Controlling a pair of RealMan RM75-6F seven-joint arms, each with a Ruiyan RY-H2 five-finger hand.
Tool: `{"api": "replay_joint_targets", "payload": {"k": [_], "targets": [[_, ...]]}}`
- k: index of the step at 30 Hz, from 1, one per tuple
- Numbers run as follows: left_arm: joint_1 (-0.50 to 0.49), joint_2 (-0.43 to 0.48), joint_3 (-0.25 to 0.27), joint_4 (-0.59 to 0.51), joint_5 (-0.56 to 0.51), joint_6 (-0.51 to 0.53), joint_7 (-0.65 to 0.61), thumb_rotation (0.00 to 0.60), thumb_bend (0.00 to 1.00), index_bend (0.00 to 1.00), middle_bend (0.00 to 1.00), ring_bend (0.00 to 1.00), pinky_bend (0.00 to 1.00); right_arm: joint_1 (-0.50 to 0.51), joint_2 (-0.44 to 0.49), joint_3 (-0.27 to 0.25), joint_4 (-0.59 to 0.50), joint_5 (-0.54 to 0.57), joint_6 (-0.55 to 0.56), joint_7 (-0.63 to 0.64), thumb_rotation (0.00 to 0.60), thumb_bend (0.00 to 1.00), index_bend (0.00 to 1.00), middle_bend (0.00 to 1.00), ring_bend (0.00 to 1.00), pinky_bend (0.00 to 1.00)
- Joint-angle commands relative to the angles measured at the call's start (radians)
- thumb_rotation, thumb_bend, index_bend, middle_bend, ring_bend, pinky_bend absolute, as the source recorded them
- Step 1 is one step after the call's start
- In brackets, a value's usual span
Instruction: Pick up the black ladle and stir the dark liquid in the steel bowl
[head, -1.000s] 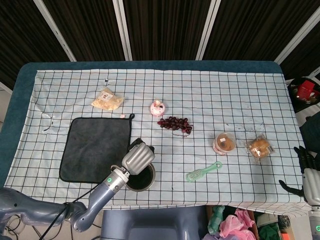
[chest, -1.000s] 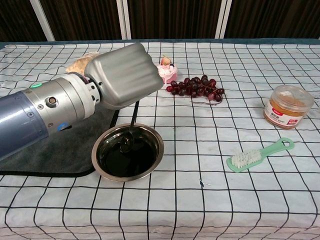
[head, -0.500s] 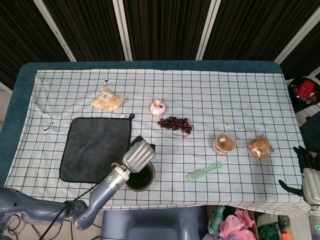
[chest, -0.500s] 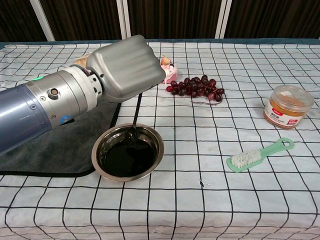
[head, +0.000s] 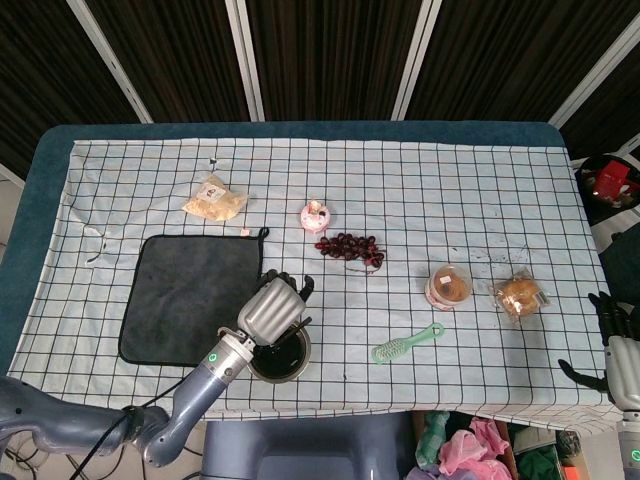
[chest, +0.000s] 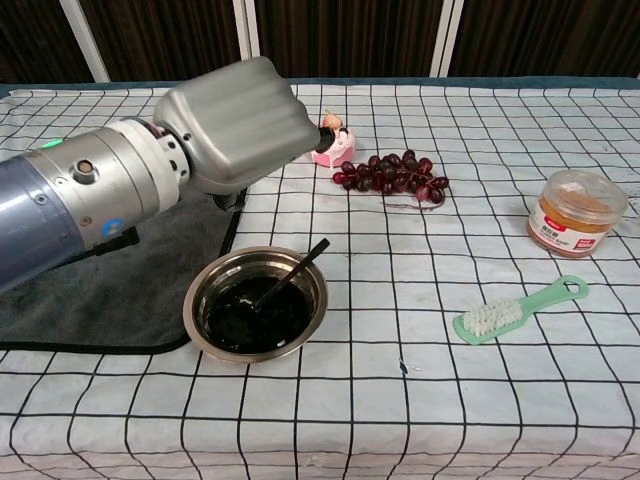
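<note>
The steel bowl (chest: 197, 300) of dark liquid (chest: 235, 318) stands near the front edge, just right of the grey cloth. The black ladle (chest: 297, 273) lies in it, scoop down in the liquid and handle leaning over the right rim. My left hand (chest: 235, 120) hovers above and behind the bowl, apart from the ladle, its fingers spread and holding nothing. In the head view the left hand (head: 272, 308) covers part of the bowl (head: 291, 370). My right hand (head: 612, 345) hangs off the table's right edge, fingers apart and empty.
A grey cloth (chest: 120, 290) lies left of the bowl. Grapes (chest: 392, 176) and a small pink cake (chest: 335, 140) sit behind it. A green brush (chest: 515, 310) and an orange-filled jar (chest: 575, 212) are to the right. A snack bag (head: 214, 198) and wrapped bun (head: 520, 296) lie farther off.
My left hand held the ladle upright in the liquid; it has since let go and lifted back. The ladle has tipped over and leans on the bowl's right rim.
</note>
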Motion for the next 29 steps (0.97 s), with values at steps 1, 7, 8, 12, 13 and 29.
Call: {"api": "replay_joint_targets", "payload": {"k": [1, 7, 8, 12, 13, 29], "targets": [[0.043, 0.067, -0.001, -0.100, 0.007, 0.075, -0.009, 0.600, 0.09, 0.19, 0.39, 0.35, 0.48, 0.000, 0.000, 0.000, -0.001, 0.000, 0.001, 0.000, 0.600, 0.11, 0.03, 0.01, 0.06, 0.22], [0.204, 0.251, 0.054, -0.235, 0.158, 0.291, -0.215, 0.600, 0.09, 0.19, 0.25, 0.22, 0.25, -0.001, 0.000, 0.000, -0.001, 0.000, 0.003, -0.007, 0.600, 0.11, 0.03, 0.01, 0.06, 0.22], [0.253, 0.304, 0.084, -0.244, 0.190, 0.333, -0.303, 0.600, 0.09, 0.19, 0.25, 0.21, 0.23, 0.000, -0.001, 0.000, -0.002, -0.002, 0.005, -0.012, 0.600, 0.11, 0.03, 0.01, 0.06, 0.22], [0.382, 0.447, 0.171, -0.181, 0.286, 0.415, -0.641, 0.600, 0.10, 0.19, 0.22, 0.18, 0.17, -0.001, -0.005, 0.000, -0.003, -0.004, 0.012, -0.030, 0.600, 0.11, 0.03, 0.01, 0.06, 0.22], [0.407, 0.468, 0.182, -0.165, 0.289, 0.426, -0.708, 0.600, 0.10, 0.19, 0.21, 0.17, 0.15, -0.001, -0.005, 0.000, -0.003, -0.004, 0.014, -0.034, 0.600, 0.11, 0.03, 0.01, 0.06, 0.22], [0.665, 0.638, 0.311, 0.006, 0.383, 0.488, -1.445, 0.600, 0.11, 0.16, 0.10, 0.09, 0.08, -0.005, -0.002, -0.004, -0.012, -0.031, 0.043, -0.071, 0.600, 0.11, 0.03, 0.01, 0.04, 0.22]]}}
